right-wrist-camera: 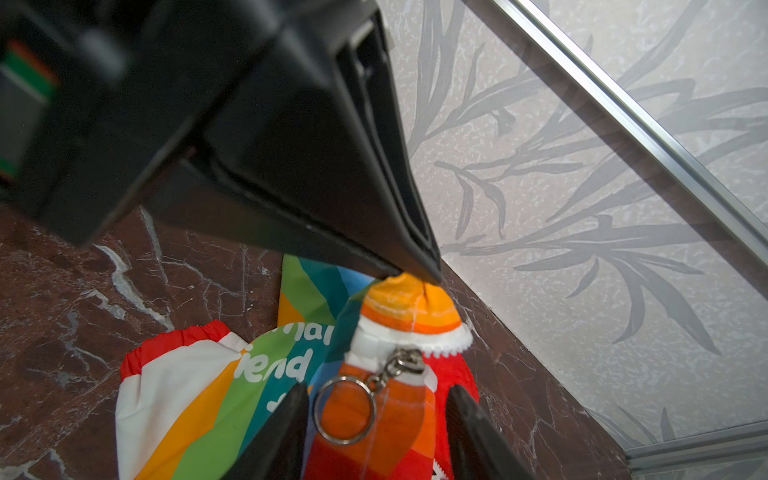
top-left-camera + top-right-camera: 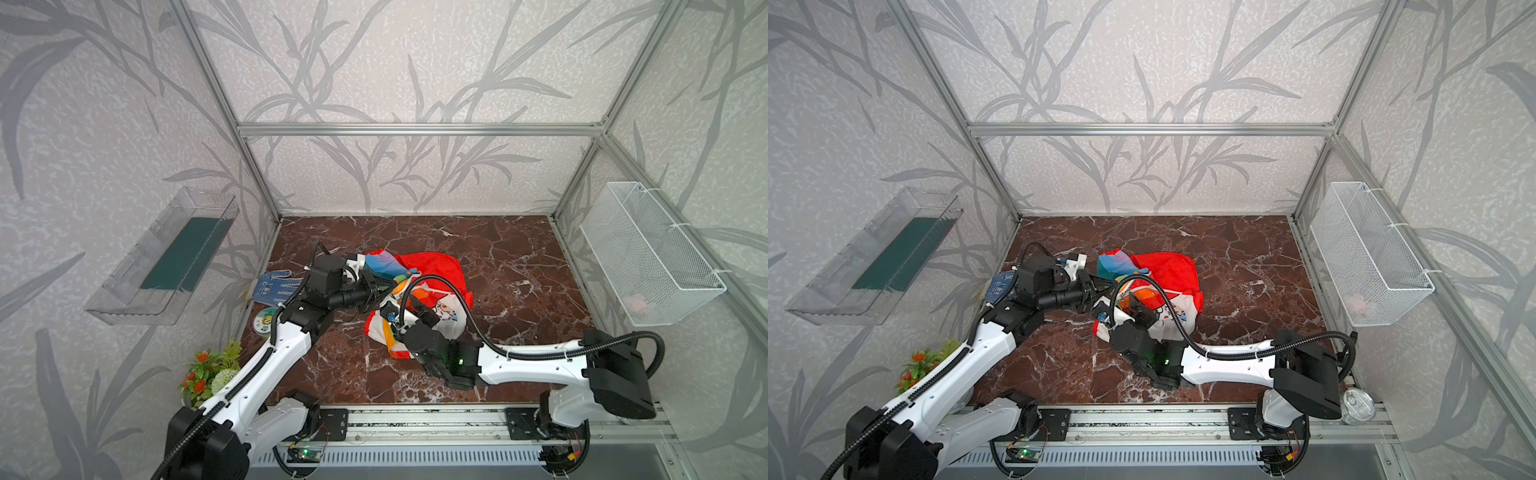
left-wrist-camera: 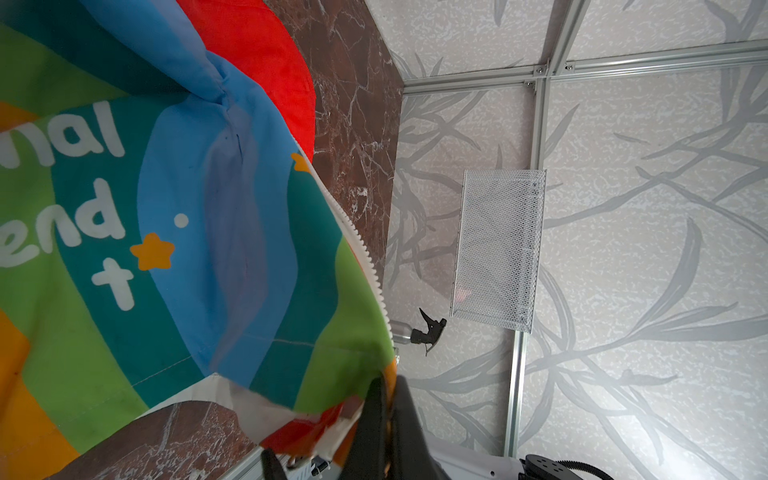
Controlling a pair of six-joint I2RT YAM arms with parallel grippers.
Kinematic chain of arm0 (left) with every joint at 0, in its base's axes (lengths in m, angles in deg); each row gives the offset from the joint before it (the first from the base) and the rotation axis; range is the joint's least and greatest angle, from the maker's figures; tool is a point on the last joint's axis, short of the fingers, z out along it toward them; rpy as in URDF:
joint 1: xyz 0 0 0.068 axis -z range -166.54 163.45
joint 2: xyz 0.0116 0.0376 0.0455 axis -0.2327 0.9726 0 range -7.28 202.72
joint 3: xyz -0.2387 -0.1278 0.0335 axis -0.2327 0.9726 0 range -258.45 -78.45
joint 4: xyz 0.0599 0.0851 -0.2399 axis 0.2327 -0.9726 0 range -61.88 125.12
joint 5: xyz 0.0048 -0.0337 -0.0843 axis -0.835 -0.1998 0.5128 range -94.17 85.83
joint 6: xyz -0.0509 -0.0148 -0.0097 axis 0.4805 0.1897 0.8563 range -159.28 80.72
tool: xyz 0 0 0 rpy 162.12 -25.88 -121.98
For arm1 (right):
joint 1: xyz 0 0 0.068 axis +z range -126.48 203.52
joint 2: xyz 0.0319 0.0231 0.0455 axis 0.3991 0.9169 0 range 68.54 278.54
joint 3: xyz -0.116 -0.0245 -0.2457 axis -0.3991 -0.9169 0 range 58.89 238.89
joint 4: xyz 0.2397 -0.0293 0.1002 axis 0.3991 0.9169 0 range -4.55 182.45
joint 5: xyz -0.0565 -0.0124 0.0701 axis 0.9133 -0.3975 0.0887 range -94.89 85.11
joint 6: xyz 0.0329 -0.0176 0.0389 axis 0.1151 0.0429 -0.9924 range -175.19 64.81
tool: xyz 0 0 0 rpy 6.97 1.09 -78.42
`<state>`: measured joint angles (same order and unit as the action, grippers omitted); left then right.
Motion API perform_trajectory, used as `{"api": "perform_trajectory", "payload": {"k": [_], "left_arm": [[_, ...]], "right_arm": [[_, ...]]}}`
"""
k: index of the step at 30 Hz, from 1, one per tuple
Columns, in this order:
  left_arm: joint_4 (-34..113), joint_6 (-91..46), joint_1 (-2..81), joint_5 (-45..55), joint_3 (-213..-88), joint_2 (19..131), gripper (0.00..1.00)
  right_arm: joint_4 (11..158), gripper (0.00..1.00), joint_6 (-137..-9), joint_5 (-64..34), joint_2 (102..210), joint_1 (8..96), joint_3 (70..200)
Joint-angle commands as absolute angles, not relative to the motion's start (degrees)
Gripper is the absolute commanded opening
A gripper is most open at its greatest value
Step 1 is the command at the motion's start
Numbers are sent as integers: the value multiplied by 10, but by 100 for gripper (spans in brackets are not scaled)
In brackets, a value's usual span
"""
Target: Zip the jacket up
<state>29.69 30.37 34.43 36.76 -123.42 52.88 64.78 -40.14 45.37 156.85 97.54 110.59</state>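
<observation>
Your right gripper [image 1: 376, 390] sat spread around the ring pull [image 1: 345, 409]; left gripper [image 1: 415, 276] pinched the jacket [image 1: 187, 395] just past it. Zip [image 3: 365, 249] looked barely started, most left.

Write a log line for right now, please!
left gripper: shut on jacket | right gripper: open around ring | zipper: unzipped
</observation>
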Motion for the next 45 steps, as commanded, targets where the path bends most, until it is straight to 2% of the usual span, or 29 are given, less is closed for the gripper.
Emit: {"api": "perform_trajectory", "payload": {"k": [1, 11, 20, 27, 36, 45], "left_arm": [[302, 310, 347, 364, -1235, 515, 0], [295, 305, 348, 360, -1233, 513, 0], [290, 302, 348, 356, -1233, 511, 0], [289, 301, 349, 354, -1233, 511, 0], [289, 302, 349, 354, -1232, 509, 0], [286, 306, 351, 351, -1227, 500, 0]], "right_arm": [[662, 50, -427, 438, 1574, 973, 1125], [666, 37, -444, 414, 1545, 973, 1108], [685, 32, -476, 379, 1510, 955, 1087], [692, 33, -459, 339, 1518, 956, 1095], [676, 37, -448, 343, 1532, 966, 1097], [664, 36, -450, 349, 1555, 957, 1110]]}}
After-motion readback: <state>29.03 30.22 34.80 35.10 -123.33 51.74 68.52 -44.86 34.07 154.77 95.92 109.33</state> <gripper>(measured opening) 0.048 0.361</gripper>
